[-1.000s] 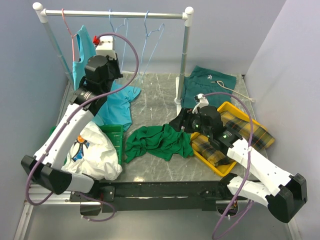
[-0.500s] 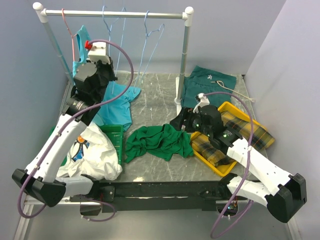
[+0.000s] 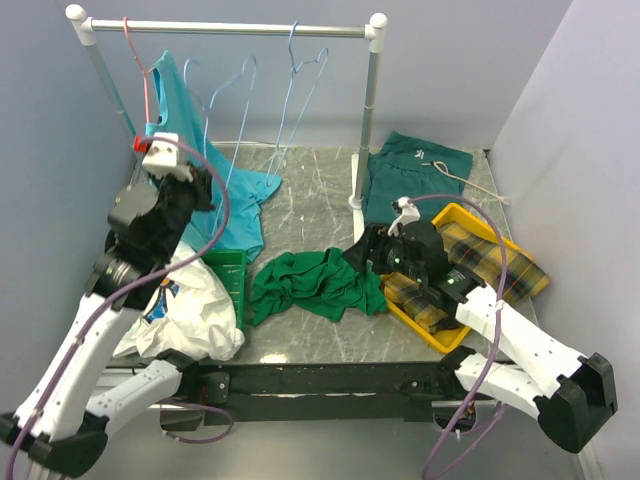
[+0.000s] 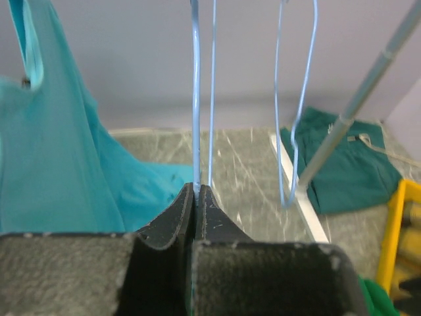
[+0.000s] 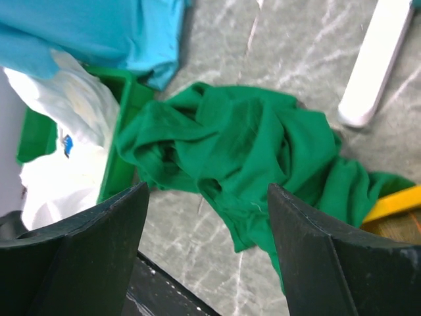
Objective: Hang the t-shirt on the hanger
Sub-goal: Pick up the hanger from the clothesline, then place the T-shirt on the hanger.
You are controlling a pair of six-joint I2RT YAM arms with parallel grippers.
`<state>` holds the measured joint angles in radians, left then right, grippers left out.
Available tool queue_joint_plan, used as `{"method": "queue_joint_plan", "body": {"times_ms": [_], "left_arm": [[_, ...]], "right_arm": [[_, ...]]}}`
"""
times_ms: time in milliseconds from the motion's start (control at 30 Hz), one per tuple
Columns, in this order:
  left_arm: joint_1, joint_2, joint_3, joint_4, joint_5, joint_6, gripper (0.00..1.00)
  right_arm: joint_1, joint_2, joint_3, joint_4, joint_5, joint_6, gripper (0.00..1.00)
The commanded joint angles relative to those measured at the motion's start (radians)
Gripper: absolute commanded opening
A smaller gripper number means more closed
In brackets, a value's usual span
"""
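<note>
1. Top view: my left gripper (image 3: 193,182) is pinching the light-blue hanger (image 3: 207,130) at 10 o'clock, below the rail (image 3: 230,28). The green t-shirt (image 3: 315,283) is lying crumpled mid-table.
2. Left wrist: my jaws are clamping tight on the hanger's wire.
3. Right wrist: my right gripper (image 5: 207,191) is hovering, fingers spread wide, over the t-shirt.

The left wrist view crops the hanger (image 4: 195,99) (hook end).

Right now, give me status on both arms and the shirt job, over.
Left gripper: jaws shut on thin light-blue wire hanger. Right gripper: jaws open over crumpled bright green t-shirt on table. Turquoise shirt hangs beside held hanger.
</note>
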<state>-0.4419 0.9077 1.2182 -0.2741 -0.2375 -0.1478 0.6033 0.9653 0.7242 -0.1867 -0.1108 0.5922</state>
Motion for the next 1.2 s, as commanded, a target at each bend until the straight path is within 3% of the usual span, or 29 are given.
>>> {"method": "queue_joint_plan", "body": {"times_ms": [0, 200, 433, 567, 733, 1033, 1067, 1167], "left_arm": [[0.002, -0.114, -0.084, -0.112, 0.038, -0.039, 0.01], [0.0, -0.275, -0.206, -0.288, 0.096, -0.027, 0.01], [-0.001, -0.309, -0.217, -0.417, 0.151, -0.047, 0.01], [-0.001, -0.283, -0.218, -0.47, 0.214, -0.074, 0.01], [-0.003, -0.253, -0.171, -0.52, 0.344, -0.072, 0.01], [-0.003, -0.248, -0.187, -0.605, 0.49, -0.136, 0.01], [-0.003, -0.257, -0.207, -0.611, 0.51, -0.134, 0.01], [-0.003, -0.297, -0.215, -0.639, 0.553, -0.124, 0.01]], "right_arm": [[0.07, -0.034, -0.022, 0.032, 0.081, 0.012, 0.79], [0.223, 0.038, -0.003, 0.0, 0.261, 0.046, 0.73], [0.228, 0.205, 0.09, -0.011, 0.347, 0.057, 0.47], [0.231, 0.294, 0.141, -0.013, 0.335, 0.05, 0.47], [0.236, 0.309, 0.136, 0.0, 0.336, 0.055, 0.57], [0.248, 0.362, 0.139, 0.01, 0.33, 0.041, 0.58], [0.247, 0.374, 0.138, 0.01, 0.329, 0.04, 0.57], [0.248, 0.371, 0.127, 0.009, 0.348, 0.043, 0.43]]}}
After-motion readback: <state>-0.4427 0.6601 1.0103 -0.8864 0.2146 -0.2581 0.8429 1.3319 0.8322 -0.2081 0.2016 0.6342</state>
